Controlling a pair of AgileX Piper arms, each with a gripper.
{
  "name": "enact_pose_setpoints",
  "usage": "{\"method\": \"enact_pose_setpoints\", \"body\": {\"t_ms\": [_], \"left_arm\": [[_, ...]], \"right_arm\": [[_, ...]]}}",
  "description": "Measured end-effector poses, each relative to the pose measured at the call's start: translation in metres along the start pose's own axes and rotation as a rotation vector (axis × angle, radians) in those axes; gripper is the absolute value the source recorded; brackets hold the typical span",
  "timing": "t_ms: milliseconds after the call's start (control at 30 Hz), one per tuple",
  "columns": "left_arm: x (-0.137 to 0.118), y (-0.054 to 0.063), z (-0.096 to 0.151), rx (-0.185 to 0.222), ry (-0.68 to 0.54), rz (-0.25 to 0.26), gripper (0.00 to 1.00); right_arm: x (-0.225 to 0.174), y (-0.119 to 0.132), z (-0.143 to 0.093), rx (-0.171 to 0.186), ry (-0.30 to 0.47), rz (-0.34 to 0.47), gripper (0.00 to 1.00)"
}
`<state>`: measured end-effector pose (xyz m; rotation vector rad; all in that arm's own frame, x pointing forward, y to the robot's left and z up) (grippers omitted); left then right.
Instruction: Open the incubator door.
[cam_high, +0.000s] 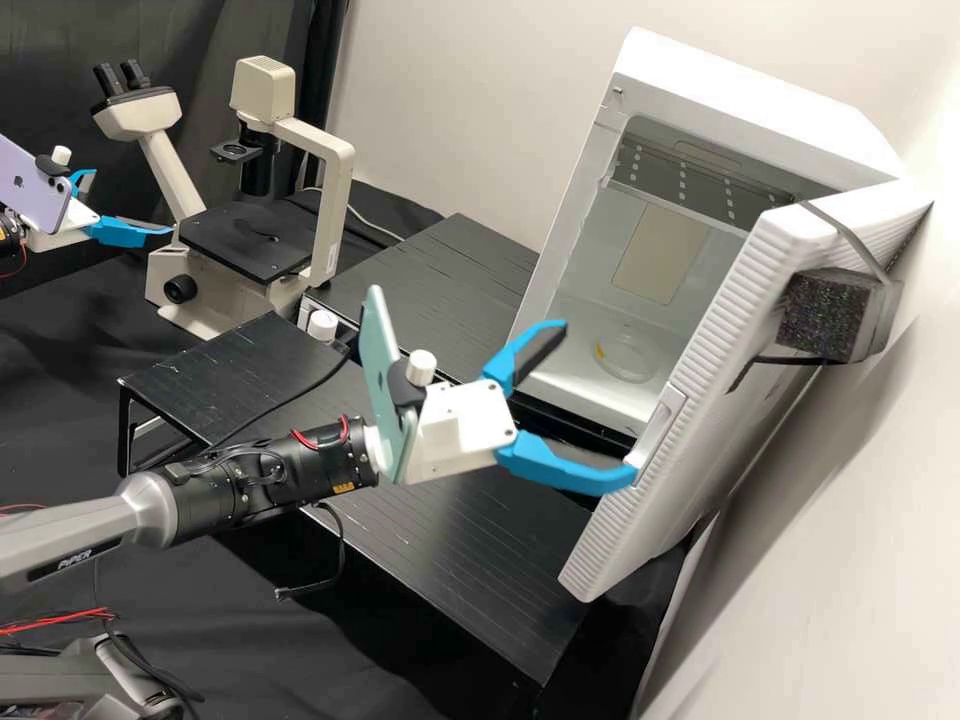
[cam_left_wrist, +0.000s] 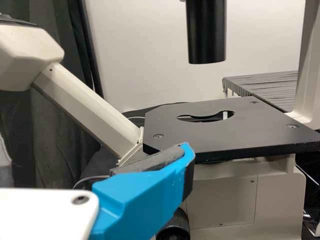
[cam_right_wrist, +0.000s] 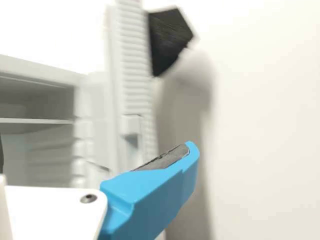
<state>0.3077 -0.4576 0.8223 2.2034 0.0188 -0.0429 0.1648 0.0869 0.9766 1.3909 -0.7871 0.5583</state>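
In the high view, your incubator (cam_high: 740, 105) stood on the black slatted desk (cam_high: 490, 560) at the right, its front opening facing left and near. Its white door (cam_high: 725, 310) stood wide open, swung out to the right and near, with the handle recess (cam_high: 662, 425) on its edge. A dark foam block (cam_high: 828, 318) was strapped to the outside of the door. Inside the incubator you could see a clear round dish (cam_high: 632, 374) on the floor and a perforated metal shelf (cam_high: 685, 185) above it. Your right hand (cam_high: 598, 400) was open, its two blue fingers well apart and empty, in front of the opening; the nearer fingertip lay at the door's edge by the handle recess, though you couldn't tell whether it touched. Your left hand (cam_high: 133, 203) was at the far left, also open and empty, just beside the microscope (cam_high: 247, 240).

In the left wrist view, you had one blue finger in front of the microscope, whose flat black stage (cam_left_wrist: 225, 132) had a shaped hole through it.

In the right wrist view, you saw the open door edge-on with its ribbed side and handle recess, the incubator's interior beside it, and the pale wall (cam_right_wrist: 260, 125) beyond. One blue finger of the right hand reached across in front, with nothing gripped.
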Motion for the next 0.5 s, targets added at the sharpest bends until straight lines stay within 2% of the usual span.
{"method": "enact_pose_setpoints", "body": {"t_ms": [33,67,133,333,367,500], "left_arm": [[0.000,0.000,0.000,0.000,0.000,0.000,1.00],[0.000,0.000,0.000,0.000,0.000,0.000,1.00],[0.000,0.000,0.000,0.000,0.000,0.000,1.00],[0.000,0.000,0.000,0.000,0.000,0.000,1.00],[0.000,0.000,0.000,0.000,0.000,0.000,1.00],[0.000,0.000,0.000,0.000,0.000,0.000,1.00]], "right_arm": [[-0.002,-0.003,-0.003,0.000,0.047,-0.020,1.00],[-0.004,-0.007,-0.009,0.012,0.118,-0.051,1.00],[-0.008,-0.012,-0.016,0.047,0.214,-0.102,1.00],[-0.024,-0.030,-0.027,0.178,0.373,-0.244,1.00],[-0.026,-0.033,-0.028,0.228,0.412,-0.260,1.00],[-0.030,-0.045,-0.026,0.358,0.465,-0.303,1.00]]}}
